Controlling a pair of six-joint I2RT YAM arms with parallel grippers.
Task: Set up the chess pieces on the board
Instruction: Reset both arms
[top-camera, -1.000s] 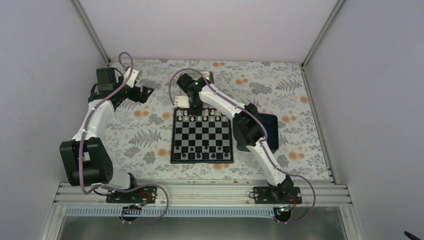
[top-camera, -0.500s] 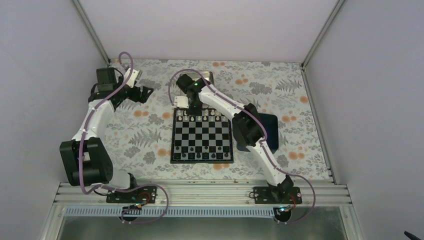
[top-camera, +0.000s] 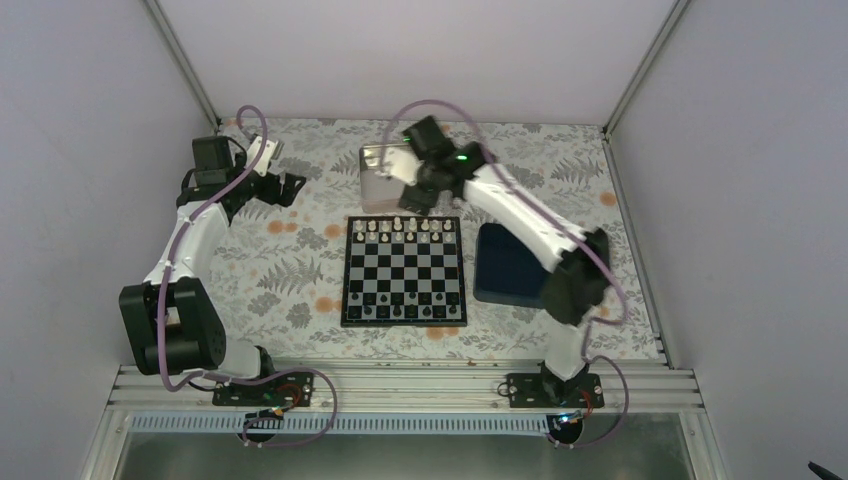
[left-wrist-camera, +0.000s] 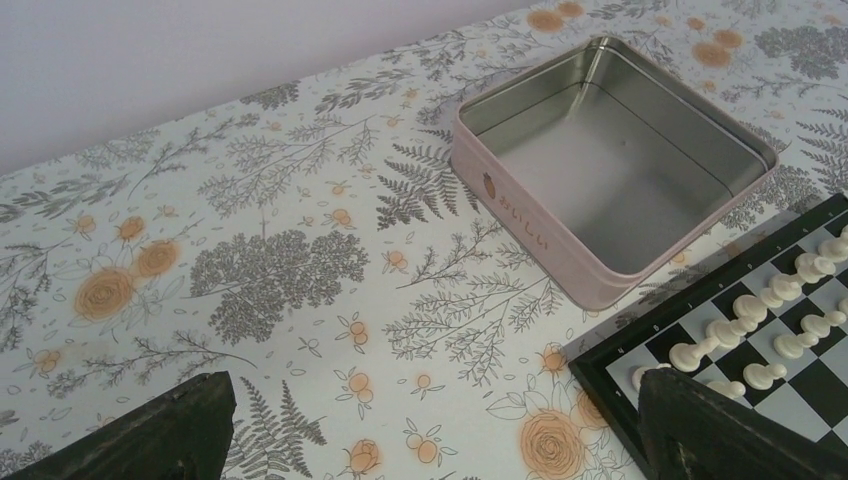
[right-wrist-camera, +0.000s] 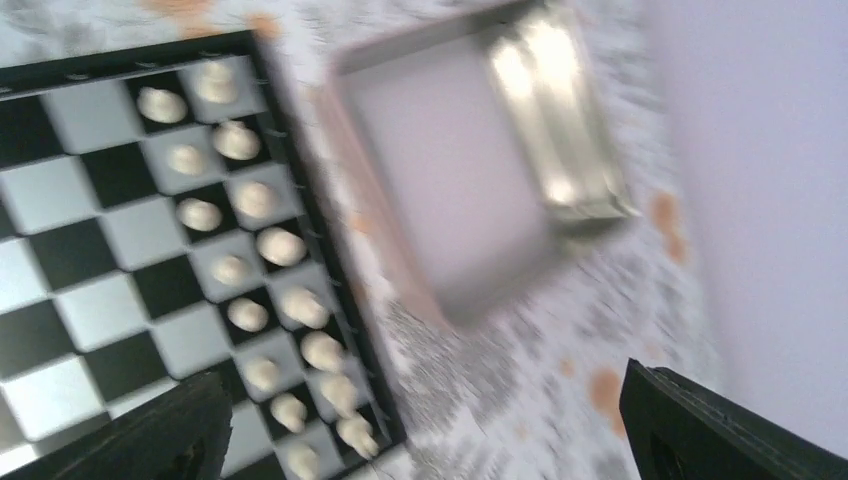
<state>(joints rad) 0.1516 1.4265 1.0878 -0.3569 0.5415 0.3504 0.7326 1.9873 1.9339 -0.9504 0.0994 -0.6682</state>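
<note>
The black-and-white board (top-camera: 404, 275) lies flat mid-table. White chess pieces (top-camera: 405, 231) fill its two far rows; small dark pieces line the near rows. My right gripper (top-camera: 412, 193) hovers open just beyond the board's far edge, holding nothing. The blurred right wrist view shows its fingers spread wide (right-wrist-camera: 425, 420) over the cloth, with the board's edge (right-wrist-camera: 60, 260) and the white pieces (right-wrist-camera: 270, 245) to the left. My left gripper (top-camera: 290, 188) is open above the cloth at the far left. In its wrist view (left-wrist-camera: 435, 420) the board's corner (left-wrist-camera: 615, 385) and some white pieces (left-wrist-camera: 760, 310) show at right.
An empty silver tin tray (top-camera: 385, 165) stands behind the board, seen close in the left wrist view (left-wrist-camera: 610, 170) and blurred in the right wrist view (right-wrist-camera: 470, 170). A dark blue tray (top-camera: 510, 265) lies right of the board. A flowered cloth (top-camera: 280, 260) covers the table.
My right gripper has opened, lifted off the board's far-left rows and swung back toward the tin. Its forearm has moved off the blue tray. The left arm has stayed still.
</note>
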